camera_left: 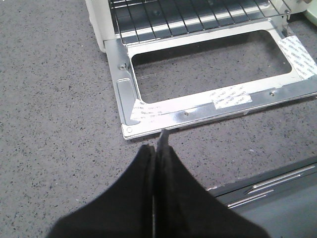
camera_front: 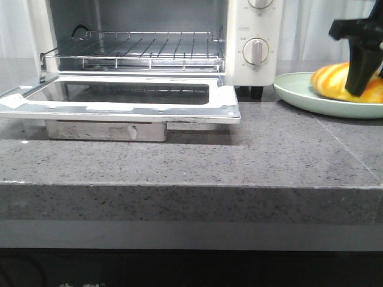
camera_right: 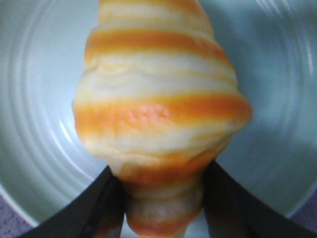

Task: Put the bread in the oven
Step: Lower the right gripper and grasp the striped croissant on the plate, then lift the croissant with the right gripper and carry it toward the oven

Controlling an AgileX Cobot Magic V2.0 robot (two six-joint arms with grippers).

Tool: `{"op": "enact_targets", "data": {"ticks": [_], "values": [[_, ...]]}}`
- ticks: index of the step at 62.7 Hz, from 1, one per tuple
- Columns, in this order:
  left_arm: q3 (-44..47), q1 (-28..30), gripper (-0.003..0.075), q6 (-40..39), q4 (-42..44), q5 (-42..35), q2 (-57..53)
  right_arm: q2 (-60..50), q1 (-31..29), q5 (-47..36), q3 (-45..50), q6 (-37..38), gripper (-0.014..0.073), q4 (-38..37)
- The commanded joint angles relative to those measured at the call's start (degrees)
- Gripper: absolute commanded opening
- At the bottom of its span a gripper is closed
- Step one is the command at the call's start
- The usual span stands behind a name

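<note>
The bread (camera_front: pixel 333 80), a glossy roll striped yellow and orange, lies on a pale green plate (camera_front: pixel 299 95) at the far right of the counter. My right gripper (camera_front: pixel 358 88) comes down onto it from above. In the right wrist view both black fingers straddle the narrow end of the bread (camera_right: pixel 158 109), so my right gripper (camera_right: pixel 163 198) is partly open around it over the plate (camera_right: pixel 29 124). The white oven (camera_front: pixel 263 27) stands at the left with its glass door (camera_front: pixel 222 103) folded down flat and its wire rack (camera_front: pixel 143 48) bare. My left gripper (camera_left: pixel 156 148) is shut and empty, just before the door's corner (camera_left: pixel 130 130).
A silver block (camera_front: pixel 108 130) sits under the lowered door. Round dial knobs (camera_front: pixel 256 51) are on the oven's right panel. The grey speckled counter ends in a front edge (camera_front: pixel 191 186). A dark ledge with metal strips (camera_left: pixel 277 183) shows beside the left gripper.
</note>
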Motion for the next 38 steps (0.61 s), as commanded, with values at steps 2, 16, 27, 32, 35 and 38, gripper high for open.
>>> {"op": "enact_targets", "data": {"ticks": [2, 16, 27, 32, 35, 38], "values": [[-1.41, -0.05, -0.0017, -0.60, 0.82, -3.86, 0.02, -7.34, -0.05, 0.69, -1.46, -0.55, 0.0201, -0.16], [-1.41, -0.05, -0.0017, -0.60, 1.69, -3.86, 0.02, -19.69, -0.01, 2.66, 3.11, -0.55, 0.0201, 2.65], [-1.41, -0.05, -0.0017, -0.60, 1.69, -3.86, 0.02, -30.65, 2.83, 1.39, 11.73, -0.60, 0.0201, 3.38], [-1.41, -0.05, -0.0018, -0.60, 1.69, -3.94, 0.02, -34.21, 5.72, 1.69, 14.47, -1.27, 0.0201, 3.38], [-1.41, -0.05, -0.0017, -0.60, 1.69, -3.94, 0.02, -35.89, 7.74, 2.03, 15.27, -1.41, 0.0201, 3.38], [-1.41, -0.05, -0.0018, -0.60, 1.69, -3.94, 0.02, -36.77, 10.43, 2.17, 15.53, -1.41, 0.0201, 3.51]]}}
